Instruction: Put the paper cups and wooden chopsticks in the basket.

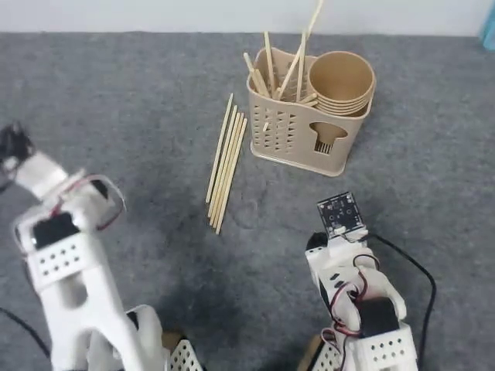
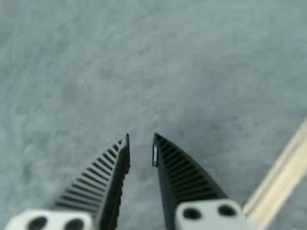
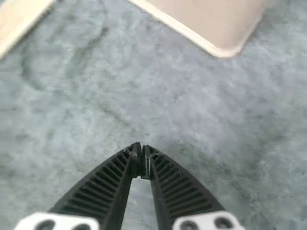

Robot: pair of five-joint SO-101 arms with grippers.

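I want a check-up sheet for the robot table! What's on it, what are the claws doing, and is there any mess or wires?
Surface: grey fuzzy mat under everything.
Job's things: stack of paper cups sits in the basket; standing chopsticks fill its other compartment; loose chopsticks lie flat on the mat beside the basket, not touching it.
Clutter: nothing seen.
Grippers: left gripper slightly open, empty, over bare mat; right gripper shut, empty, over the mat short of the basket.
Cables: red wires on the arm nearest the basket; black cable loops over the mat beside it.
Surroundings: pale wall behind; blue thing at the far corner.
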